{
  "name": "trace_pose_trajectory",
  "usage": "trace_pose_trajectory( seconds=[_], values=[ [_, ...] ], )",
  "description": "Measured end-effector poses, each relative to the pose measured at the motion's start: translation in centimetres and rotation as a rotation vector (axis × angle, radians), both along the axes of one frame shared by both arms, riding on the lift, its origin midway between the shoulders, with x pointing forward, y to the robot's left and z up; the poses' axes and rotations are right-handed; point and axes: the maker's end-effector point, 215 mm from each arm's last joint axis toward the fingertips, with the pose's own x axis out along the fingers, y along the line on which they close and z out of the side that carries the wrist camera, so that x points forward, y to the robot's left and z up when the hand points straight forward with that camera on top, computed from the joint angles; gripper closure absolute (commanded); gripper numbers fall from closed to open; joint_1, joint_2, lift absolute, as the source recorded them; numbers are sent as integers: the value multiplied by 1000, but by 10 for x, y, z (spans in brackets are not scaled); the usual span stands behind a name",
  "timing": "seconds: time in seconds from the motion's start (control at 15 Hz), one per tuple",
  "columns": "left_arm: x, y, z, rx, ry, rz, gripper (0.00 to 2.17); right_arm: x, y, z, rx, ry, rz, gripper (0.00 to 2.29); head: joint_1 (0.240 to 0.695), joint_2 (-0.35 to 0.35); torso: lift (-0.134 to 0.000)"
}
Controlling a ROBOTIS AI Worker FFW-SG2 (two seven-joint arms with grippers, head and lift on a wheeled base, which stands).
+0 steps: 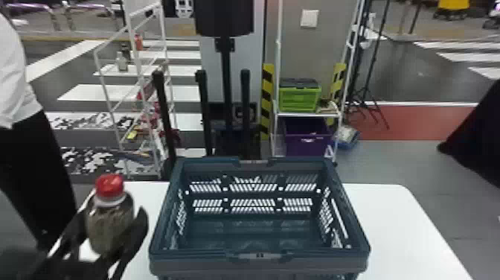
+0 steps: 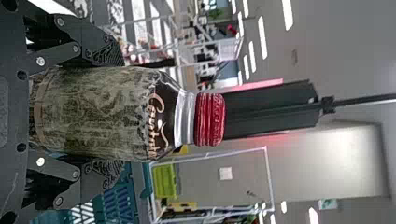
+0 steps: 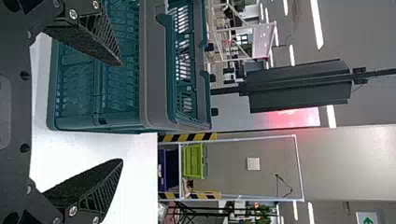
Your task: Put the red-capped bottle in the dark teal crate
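I'm working at a white surface [image 1: 400,219], its far corner to the right rounded. Past it I see a white rack [image 1: 307,115] with a purple bin low down and a green box [image 1: 299,98] on the shelf above that.

The crate [image 1: 201,266] sits on the surface, dark teal with a grayish rim. It stands upright with its top facing up, and I can see down past its slotted walls to its floor.

My right gripper [image 3: 122,112] has its fingers released, set wide apart. In its wrist view, one finger overlaps the crate's side and the other has the white surface behind it.

My left gripper [image 1: 113,221] is just to the left of the crate, with its fingers clasped on the bottle, one on each side of the body. The bottle [image 1: 108,232] is upright between them, outside the crate, its contents murky and dark. Its red cap [image 1: 109,185] points up, clear of the fingertips.
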Motion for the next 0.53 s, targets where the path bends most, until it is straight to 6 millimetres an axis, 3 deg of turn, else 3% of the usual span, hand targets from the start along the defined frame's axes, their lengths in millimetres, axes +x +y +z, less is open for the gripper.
trace_pose_trajectory(
  seconds=[0.13,0.27,0.53],
  values=[
    [34,-9,9,7,87,-66,1909,0,-1,0,4,0,-7,151,499,0,0],
    [61,-21,3,-6,195,-130,1909,1,-1,3,9,-6,-14,151,499,0,0],
    [108,-80,-21,50,387,-337,1905,0,-1,5,14,-8,-23,151,499,0,0]
  ],
)
